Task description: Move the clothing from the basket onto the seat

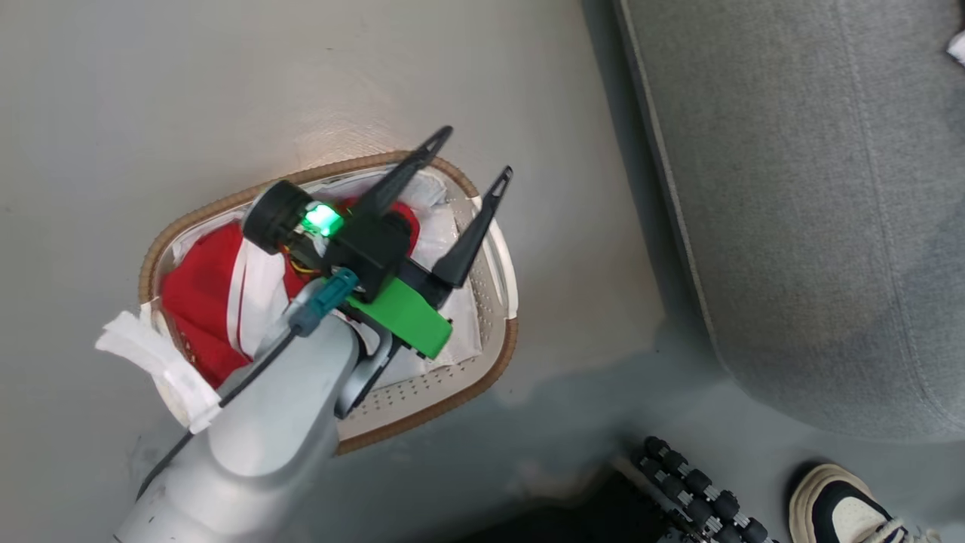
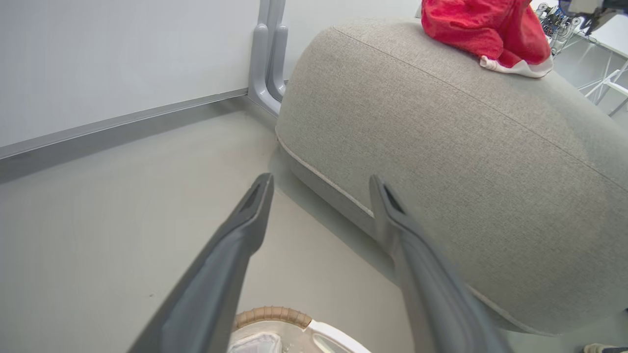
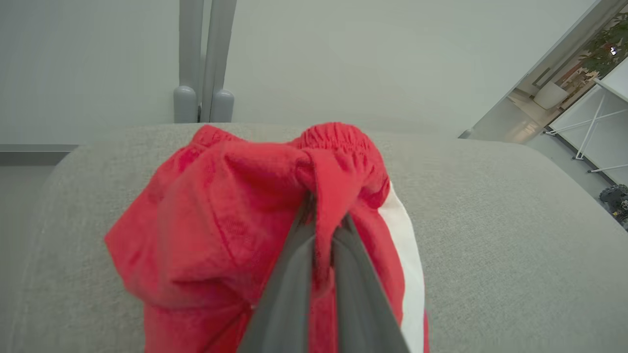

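Over the laundry basket point(image 1: 466, 394) on the pale floor point(image 1: 151, 90), the left gripper point(image 1: 475, 153) hovered with its two dark fingers spread as wide as they go and nothing between them. Its fingertips pointed past the basket's brown woven rim toward the far side. Inside the basket lay red-and-white clothing point(image 1: 200, 294), crumpled against the left end, with white bands running across the red. A white strip on the left arm's cable stuck out over the rim at the near left. In the left wrist view the left gripper point(image 2: 321, 180) showed the same wide gap, with a short arc of the basket point(image 2: 272, 314) below it and the floor beyond.

To the right of the basket, well apart from it, stood the grey seat point(image 1: 814, 211), with a stitched seam along its rounded edge. A black-and-white shoe point(image 1: 844, 505) sat on the floor near the seat's near corner, beside a row of black rollers point(image 1: 693, 483).

On top of the seat point(image 3: 490, 220) the right gripper point(image 3: 326, 215) was pinched tight on a red garment point(image 3: 221, 196), a fold of fabric just below its gathered elastic band caught between the fingers. The garment was bunched in a heap on the cushion, a white stripe down its right side. The left wrist view showed this red garment point(image 2: 485, 29) on the seat point(image 2: 466, 171), its white trim touching the upholstery. A grey post point(image 3: 201, 98) rose against the wall behind.
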Available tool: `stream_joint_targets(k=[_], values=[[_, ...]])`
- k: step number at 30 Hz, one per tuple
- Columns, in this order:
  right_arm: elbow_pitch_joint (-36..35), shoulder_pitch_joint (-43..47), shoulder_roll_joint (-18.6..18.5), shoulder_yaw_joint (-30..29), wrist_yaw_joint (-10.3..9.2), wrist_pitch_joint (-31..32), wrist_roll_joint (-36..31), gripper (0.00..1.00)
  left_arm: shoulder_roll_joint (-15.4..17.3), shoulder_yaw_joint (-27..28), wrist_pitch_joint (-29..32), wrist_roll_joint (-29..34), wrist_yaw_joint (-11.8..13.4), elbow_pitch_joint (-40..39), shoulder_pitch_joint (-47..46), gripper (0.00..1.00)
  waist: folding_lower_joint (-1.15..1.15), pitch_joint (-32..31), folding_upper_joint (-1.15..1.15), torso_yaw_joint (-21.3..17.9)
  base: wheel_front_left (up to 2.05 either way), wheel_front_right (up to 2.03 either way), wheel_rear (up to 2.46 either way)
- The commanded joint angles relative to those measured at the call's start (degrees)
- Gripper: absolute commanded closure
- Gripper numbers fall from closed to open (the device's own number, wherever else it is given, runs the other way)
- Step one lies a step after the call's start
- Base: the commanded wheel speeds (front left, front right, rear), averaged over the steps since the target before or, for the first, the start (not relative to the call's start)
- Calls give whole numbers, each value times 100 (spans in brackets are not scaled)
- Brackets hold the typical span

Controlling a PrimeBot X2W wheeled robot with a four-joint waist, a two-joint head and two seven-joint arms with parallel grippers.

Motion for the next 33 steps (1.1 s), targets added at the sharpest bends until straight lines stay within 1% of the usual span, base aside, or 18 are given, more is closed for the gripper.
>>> stream_joint_targets(k=[1, 4, 7, 13, 19, 23, 30, 33], values=[[-18, 198, 35, -83, -8, -26, -52, 0, 7, 88, 3, 19, -17, 4, 51, 0, -1, -60, 0, 64, 0, 0, 0], [-217, 639, 256, -257, -8, -26, -87, 0, -35, 263, 3, 43, -17, 30, 198, 0, -1, -253, 0, 50, 0, 0, 0], [-497, 1077, 381, -381, -8, -26, -75, 0, -72, 417, 3, 52, -17, 50, 342, 0, -1, -492, 0, 45, 0, 0, 0], [-1350, 1899, 844, -581, -8, -26, -64, 0, -150, 864, 3, 96, -17, 45, 733, 0, -1, -987, 0, 34, 0, 0, 0], [-2024, 2403, 1189, -392, -8, -26, -137, 0, -284, 1417, 3, 280, -6, -10, 1160, 0, -1, -1455, 0, 194, 0, 0, 0], [-2365, 2610, 1348, -125, -8, -26, -205, 0, -424, 1894, 3, 396, 3, -103, 1437, 0, -1, -1766, 0, 414, 0, 0, 0], [-2587, 2866, 1606, 321, -8, -26, -233, 0, -631, 2750, 4, 731, 101, -288, 2042, 0, -1, -2291, 0, 772, 0, 0, 0], [-2646, 2961, 1834, 408, -8, -26, -165, 0, -688, 3121, 3, 845, 170, -375, 2303, 0, -1, -2517, 0, 906, 0, 0, 0]])
